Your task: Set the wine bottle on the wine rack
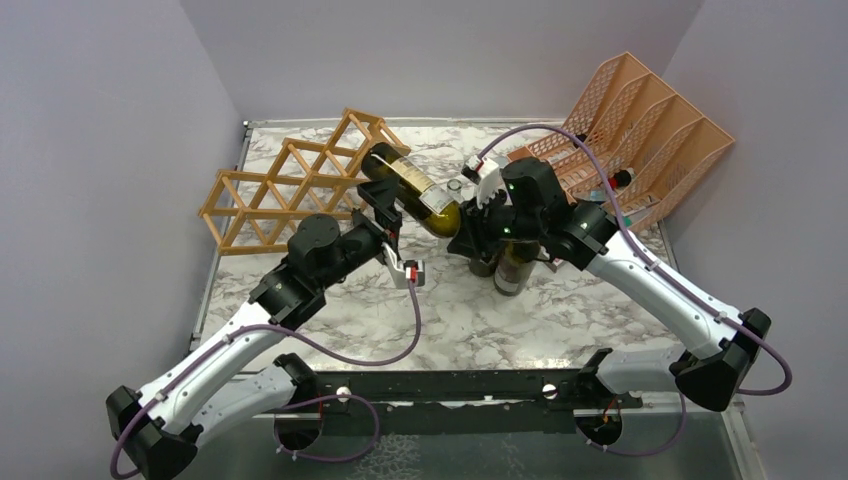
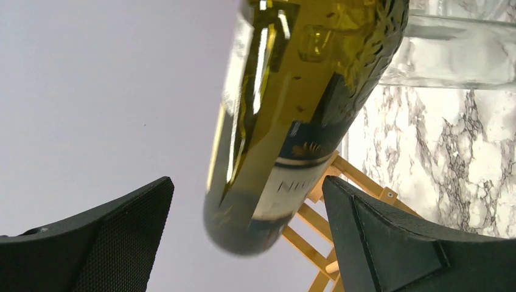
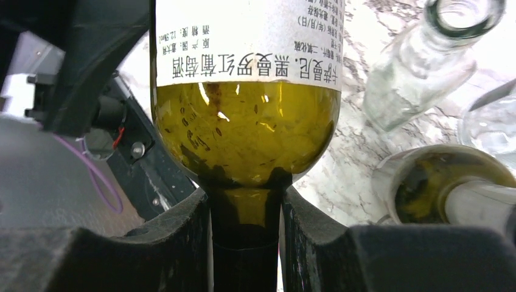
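Near wine rack [image 1: 290,185], right hand [image 3: 246,234] grips wine bottle [image 1: 415,190] neck

Three views of one scene. The top external camera sits high above and behind both arm bases. It looks down and forward across the marble tabletop [image 1: 470,320] to the back wall and takes in the whole workspace from a distance.

The left wrist camera looks out between the fingers of the left gripper [image 2: 246,182]. It is rolled sideways, so wall fills its left and tabletop its right. It sits very close beside the wine bottle [image 2: 292,121], with a corner of the wine rack [image 2: 316,224] behind.

The right wrist camera looks along the right gripper [image 3: 245,207] at the same bottle's shoulder and label, close enough to fill about a third of the frame.

All three views share the bottle. The overhead and left wrist views also share the rack.
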Tool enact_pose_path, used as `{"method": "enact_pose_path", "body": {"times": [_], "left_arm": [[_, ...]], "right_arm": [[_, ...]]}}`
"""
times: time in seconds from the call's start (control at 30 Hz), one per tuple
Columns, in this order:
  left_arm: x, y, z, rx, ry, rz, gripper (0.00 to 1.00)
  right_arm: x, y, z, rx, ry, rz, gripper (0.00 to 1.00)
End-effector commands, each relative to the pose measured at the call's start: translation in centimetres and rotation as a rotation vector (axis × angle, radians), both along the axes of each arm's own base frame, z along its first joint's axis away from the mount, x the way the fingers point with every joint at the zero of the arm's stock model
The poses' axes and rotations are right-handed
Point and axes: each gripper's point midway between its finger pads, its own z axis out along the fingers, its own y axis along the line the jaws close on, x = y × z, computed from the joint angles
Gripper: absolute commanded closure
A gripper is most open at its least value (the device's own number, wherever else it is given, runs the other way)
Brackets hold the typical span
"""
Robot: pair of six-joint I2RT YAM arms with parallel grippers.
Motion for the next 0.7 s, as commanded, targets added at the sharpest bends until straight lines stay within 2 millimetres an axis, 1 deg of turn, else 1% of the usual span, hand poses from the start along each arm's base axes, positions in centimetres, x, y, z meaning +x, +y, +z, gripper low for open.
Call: {"method": "enact_pose_path", "body": {"times": [0.0,0.1,0.17,0.27,0.33,0.4,0.47,0.5,0.57,0.67], "left_arm": [[-1.4,1.4,1.5,-0.102,0.009,0.020,0.01],[-2.3,2.3,1.7,-0.164,0.051,0.034,0.01],[-3.1,2.8,2.7,-0.254,0.086,0.032,0.01],[-4.7,3.7,5.9,-0.493,0.150,0.008,0.01],[-5.7,5.0,8.6,-0.695,0.189,-0.001,0.01],[-5.9,7.1,11.4,-0.991,0.275,0.037,0.01],[-5.8,9.7,13.6,-1.251,0.355,0.105,0.01],[-5.8,10.7,14.4,-1.343,0.386,0.132,0.01],[-6.0,12.0,15.5,-1.474,0.438,0.161,0.01],[-6.0,12.8,16.3,-1.598,0.507,0.185,0.01]], "right_arm": [[2.9,1.3,5.4,0.127,-0.145,-0.075,0.99],[3.1,1.8,5.5,0.137,-0.139,-0.066,0.99],[2.9,2.4,5.3,0.136,-0.128,-0.043,0.99],[2.4,3.4,4.4,0.117,-0.118,-0.018,0.99],[2.2,3.9,3.7,0.104,-0.106,-0.011,0.99],[2.1,4.3,3.0,0.097,-0.092,-0.017,0.99],[1.9,4.7,2.1,0.091,-0.076,-0.018,0.99],[1.8,5.0,1.7,0.086,-0.070,-0.018,0.99],[1.5,5.6,0.4,0.068,-0.051,-0.019,0.99],[1.1,6.9,-1.3,0.042,-0.028,-0.021,0.99]]}}
